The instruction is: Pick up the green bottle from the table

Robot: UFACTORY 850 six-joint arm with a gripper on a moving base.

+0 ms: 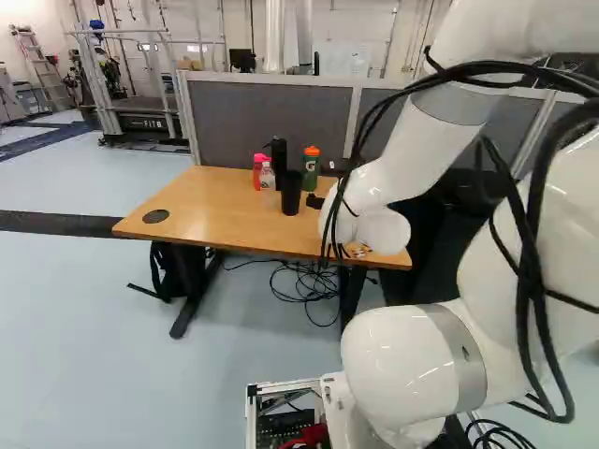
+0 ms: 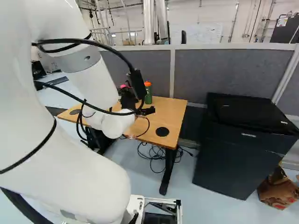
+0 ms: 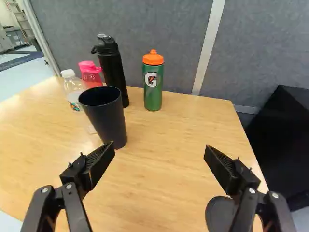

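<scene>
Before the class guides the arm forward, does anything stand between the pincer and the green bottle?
Nothing visible stands directly between the open pincer and the green bottle. The black cup stands beside that line, ahead of one finger, so a straight advance might clip it.

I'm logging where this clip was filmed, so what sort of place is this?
Probably a robotics lab or workshop: a treadmill stands inside a metal frame, grey partition panels back the wooden table, and pipes run up the wall.
</scene>
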